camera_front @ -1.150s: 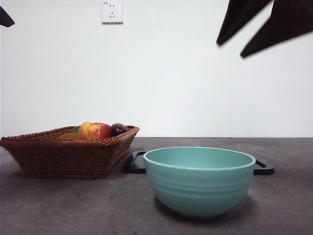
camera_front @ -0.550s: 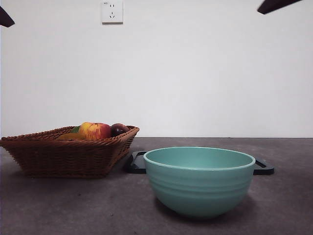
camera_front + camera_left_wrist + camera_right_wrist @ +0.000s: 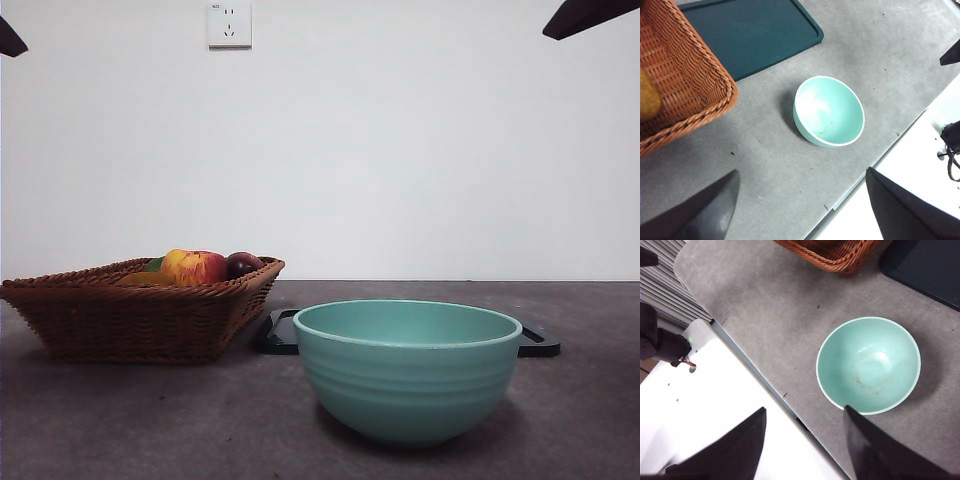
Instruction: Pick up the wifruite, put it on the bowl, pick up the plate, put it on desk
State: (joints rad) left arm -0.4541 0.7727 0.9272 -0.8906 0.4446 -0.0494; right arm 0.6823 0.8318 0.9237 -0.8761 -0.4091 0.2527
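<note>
Both hands high, jaws spread, empty. Fruit [image 3: 649,101] lies in basket [image 3: 140,310] near desk's [image 3: 150,420] left edge; bowl [image 3: 408,368] empty. Likely light, firm, smooth: pinch across its middle.

- The teal bowl [image 3: 829,111] stands empty on the grey desk [image 3: 765,165].
- A wicker basket [image 3: 685,85] sits beside a dark tray [image 3: 750,35].
- The left gripper [image 3: 800,210] hangs with jaws apart.

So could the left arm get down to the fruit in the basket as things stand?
Probably yes: the left end effector is open, high above the desk, and nothing covers the wicker basket holding the orange-brown fruit.
</note>
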